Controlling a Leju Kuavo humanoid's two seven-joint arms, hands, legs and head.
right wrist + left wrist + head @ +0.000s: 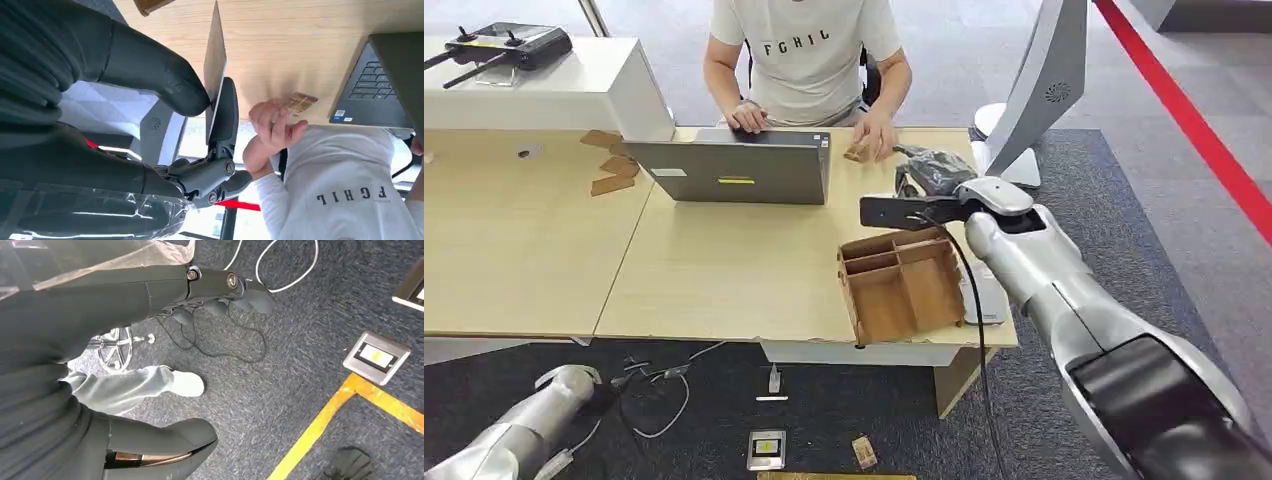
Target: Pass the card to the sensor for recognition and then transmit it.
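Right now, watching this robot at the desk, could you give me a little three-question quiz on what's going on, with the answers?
1. True or false: the right hand holds the card.
2. Where does the left hand hang? A) over the laptop B) low over the carpet C) inside the wooden tray
3. Fill in: the wooden tray sits near the table's ___ edge, below the right hand.

Key: 1 true; 2 B; 3 front.

Person (804, 60) sitting at laptop (734, 170); cardboard tray (902, 285) near table edge.
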